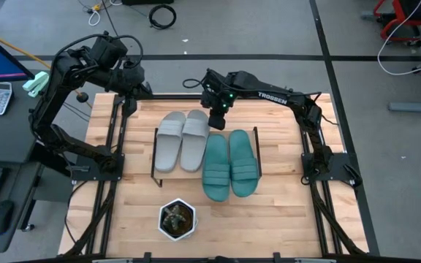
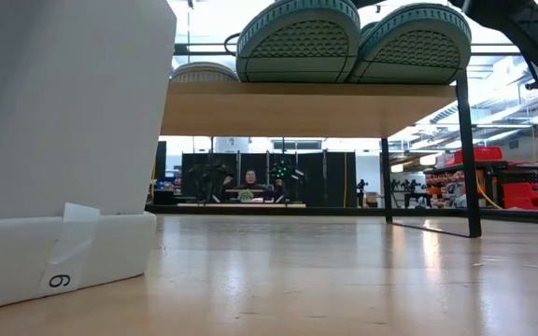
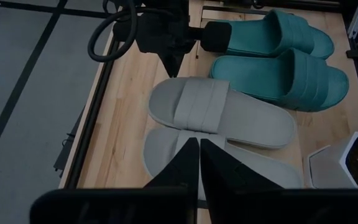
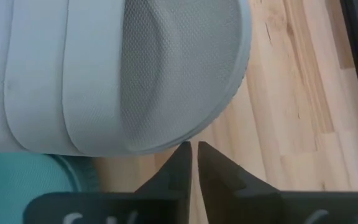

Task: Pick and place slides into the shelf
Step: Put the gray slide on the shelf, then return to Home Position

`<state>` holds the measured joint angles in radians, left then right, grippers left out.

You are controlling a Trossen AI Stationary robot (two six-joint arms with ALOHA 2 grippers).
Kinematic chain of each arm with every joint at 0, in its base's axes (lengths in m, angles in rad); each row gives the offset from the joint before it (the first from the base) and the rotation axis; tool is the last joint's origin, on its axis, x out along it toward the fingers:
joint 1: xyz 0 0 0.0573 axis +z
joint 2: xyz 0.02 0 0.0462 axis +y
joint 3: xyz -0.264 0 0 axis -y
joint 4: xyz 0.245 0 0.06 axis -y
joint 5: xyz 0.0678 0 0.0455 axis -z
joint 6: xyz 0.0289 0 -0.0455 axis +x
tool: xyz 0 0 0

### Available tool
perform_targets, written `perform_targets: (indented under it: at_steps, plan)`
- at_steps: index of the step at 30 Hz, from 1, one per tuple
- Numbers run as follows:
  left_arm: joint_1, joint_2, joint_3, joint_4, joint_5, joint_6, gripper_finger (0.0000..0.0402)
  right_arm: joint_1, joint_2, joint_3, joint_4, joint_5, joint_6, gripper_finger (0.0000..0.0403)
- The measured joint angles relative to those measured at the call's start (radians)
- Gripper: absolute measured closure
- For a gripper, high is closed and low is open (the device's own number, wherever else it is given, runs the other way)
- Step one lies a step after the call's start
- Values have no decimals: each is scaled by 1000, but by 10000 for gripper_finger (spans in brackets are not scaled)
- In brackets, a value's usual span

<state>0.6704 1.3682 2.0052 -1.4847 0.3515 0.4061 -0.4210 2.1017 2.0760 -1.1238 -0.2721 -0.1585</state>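
Slides (image 1: pixel 207 150) on shelf (image 1: pixel 156 157) at my frame centre, right gripper (image 1: pixel 217 121) just above them, jaws nearly together, holding nothing, left gripper (image 1: pixel 129 93) upper left, jaws together.

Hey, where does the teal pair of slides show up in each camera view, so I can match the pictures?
High view: the teal pair lies right of centre on the shelf.
Low view: the teal pair at top centre, seen end-on above the shelf board.
Left wrist view: the teal pair at upper right.
Right wrist view: only a teal sliver at lower left.
Shared landmark: the grey pair beside it.
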Motion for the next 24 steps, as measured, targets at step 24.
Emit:
perform_targets:
  at_steps: [24]
  plan:
    - [0, 0, 0, 9, 0, -2, 391, -37, -114, 3, -127, 90, 32, 311]
